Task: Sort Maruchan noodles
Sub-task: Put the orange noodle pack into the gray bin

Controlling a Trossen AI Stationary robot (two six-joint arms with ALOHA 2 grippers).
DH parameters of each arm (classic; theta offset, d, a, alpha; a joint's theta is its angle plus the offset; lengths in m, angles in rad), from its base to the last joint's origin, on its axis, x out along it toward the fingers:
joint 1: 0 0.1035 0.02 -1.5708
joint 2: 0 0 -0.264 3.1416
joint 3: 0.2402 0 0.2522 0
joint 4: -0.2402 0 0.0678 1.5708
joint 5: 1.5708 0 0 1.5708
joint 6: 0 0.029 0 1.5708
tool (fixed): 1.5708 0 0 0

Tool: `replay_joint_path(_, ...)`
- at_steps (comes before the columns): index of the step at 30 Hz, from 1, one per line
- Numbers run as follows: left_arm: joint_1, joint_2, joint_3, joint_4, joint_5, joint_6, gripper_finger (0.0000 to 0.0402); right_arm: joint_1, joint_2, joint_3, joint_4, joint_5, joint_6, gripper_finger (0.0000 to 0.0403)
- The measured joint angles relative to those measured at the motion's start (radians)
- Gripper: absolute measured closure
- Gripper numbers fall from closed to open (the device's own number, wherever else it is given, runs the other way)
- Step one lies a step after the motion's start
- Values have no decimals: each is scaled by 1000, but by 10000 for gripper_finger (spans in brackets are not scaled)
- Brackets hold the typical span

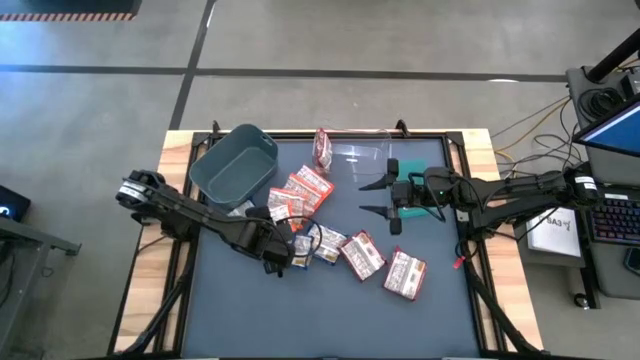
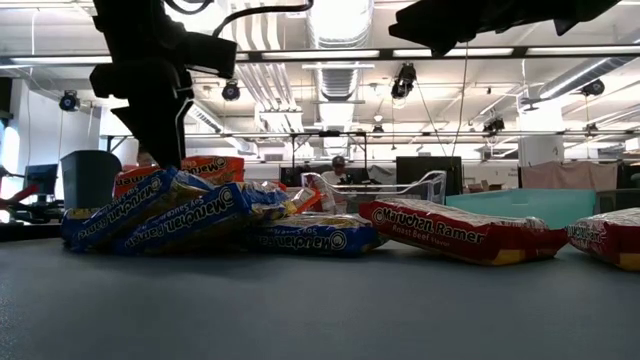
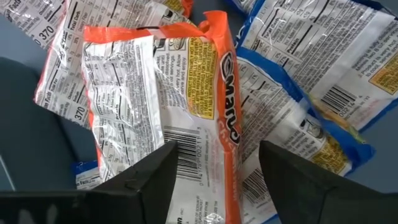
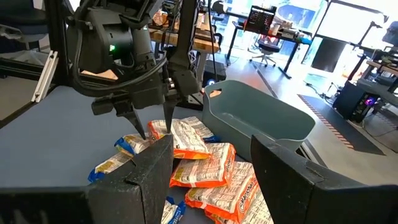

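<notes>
The Maruchan noodles lie in a loose pile mid-table: orange packets (image 1: 303, 190), blue-and-white ones (image 1: 326, 243) (image 2: 170, 215) and maroon ones (image 1: 362, 254) (image 1: 405, 274) (image 2: 460, 232). One more maroon packet (image 1: 322, 148) stands by the clear bin. My left gripper (image 1: 285, 248) (image 3: 214, 152) (image 4: 153, 127) is open and points steeply down onto an orange packet (image 3: 155, 93) that lies back side up on the pile. Its fingers stand on either side of that packet's orange long edge. My right gripper (image 1: 385, 198) (image 4: 211, 146) hangs open and level above the table's right half, holding nothing. My left gripper comes from above, slanting, with one finger on each side of the orange packet's long edge (image 3: 221, 134). The packet rests on the blue-and-white packets under it. I cannot tell whether the fingertips touch the wrapper.
A grey bin (image 1: 234, 165) (image 4: 261, 118) stands at the far left of the mat. A clear bin (image 1: 362, 155) stands at the far middle. The near part of the dark mat (image 1: 300, 320) is bare. Cables and equipment lie beyond the table's right edge.
</notes>
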Motion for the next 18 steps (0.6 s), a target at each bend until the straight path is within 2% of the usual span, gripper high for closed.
replay_joint_path(12, 0, 0, -8, 6, -7, -5, 194, 0, 0, 0, 0, 0, 0, 200)
replay_joint_path(18, 0, 0, -32, 35, -17, -12, 216, 0, 0, 0, 0, 0, 0, 200)
